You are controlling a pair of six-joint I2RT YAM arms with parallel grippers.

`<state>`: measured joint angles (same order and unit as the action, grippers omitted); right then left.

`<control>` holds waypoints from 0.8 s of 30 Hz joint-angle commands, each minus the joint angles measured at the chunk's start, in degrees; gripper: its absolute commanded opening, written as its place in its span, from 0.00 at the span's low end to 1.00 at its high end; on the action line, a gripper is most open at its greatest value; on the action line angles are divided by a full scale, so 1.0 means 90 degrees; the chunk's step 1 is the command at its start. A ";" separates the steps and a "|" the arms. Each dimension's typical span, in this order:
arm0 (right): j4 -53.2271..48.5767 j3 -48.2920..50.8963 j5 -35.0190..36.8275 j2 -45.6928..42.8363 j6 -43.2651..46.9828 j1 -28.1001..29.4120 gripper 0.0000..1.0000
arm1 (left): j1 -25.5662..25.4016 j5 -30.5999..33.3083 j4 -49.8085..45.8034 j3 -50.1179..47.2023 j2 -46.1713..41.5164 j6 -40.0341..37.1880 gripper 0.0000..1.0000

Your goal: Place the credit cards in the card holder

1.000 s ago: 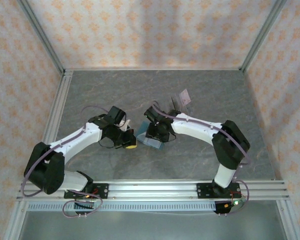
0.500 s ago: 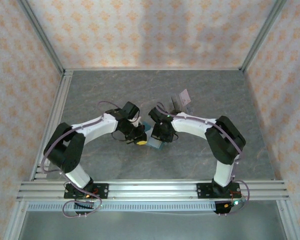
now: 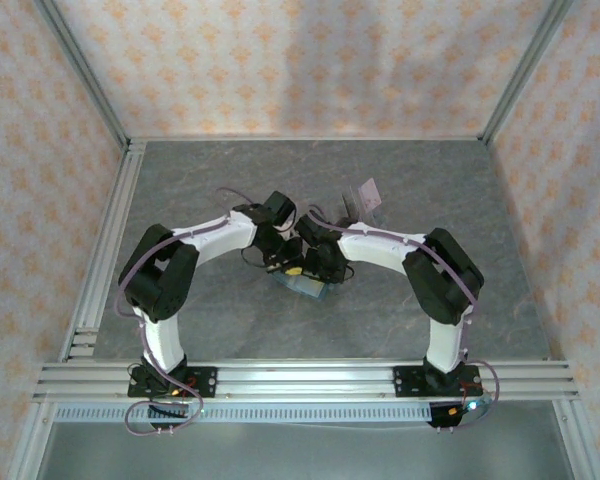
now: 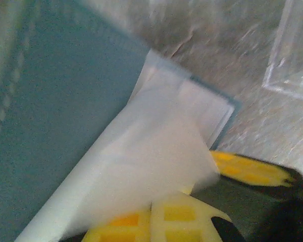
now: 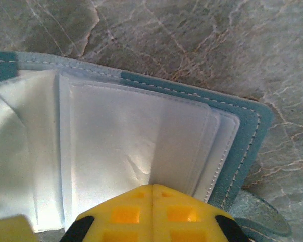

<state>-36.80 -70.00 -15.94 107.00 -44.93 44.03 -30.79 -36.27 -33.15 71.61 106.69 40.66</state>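
The teal card holder [image 3: 308,288] lies open on the table between both arms, its pale pockets [image 5: 136,141] facing up inside a teal cover [image 4: 65,126]. My right gripper [image 5: 152,191] is shut, its tips resting on the pockets' near edge with nothing seen between them. My left gripper [image 4: 156,218] is shut too, and a pale pocket leaf [image 4: 156,161] lies curled over its tips; whether it pinches that leaf I cannot tell. In the top view the left gripper [image 3: 292,270] and right gripper [image 3: 318,268] nearly touch. A pinkish credit card [image 3: 371,192] stands in the clear stand.
The clear slotted stand [image 3: 353,207] stands just behind the grippers, and its corner [image 4: 293,55] is close in the left wrist view. The holder's closing tab [image 5: 260,214] sticks out at the right. Aluminium rails [image 3: 300,378] edge the grey table; patterned walls enclose it.
The left arm has swung right and forward until its gripper reaches the card holder. The right gripper has shut over the holder. The holder now shows its pale inside.
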 commanded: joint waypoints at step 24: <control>-0.0906 -0.0160 0.0026 0.0015 0.0902 -0.0049 0.01 | 0.0885 0.0074 -0.1026 0.0217 -0.0687 -0.1809 0.57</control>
<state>-40.32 -71.37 -16.12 107.53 -38.20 43.94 -22.39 -33.23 -40.91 74.26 101.78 27.81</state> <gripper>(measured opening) 0.050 0.562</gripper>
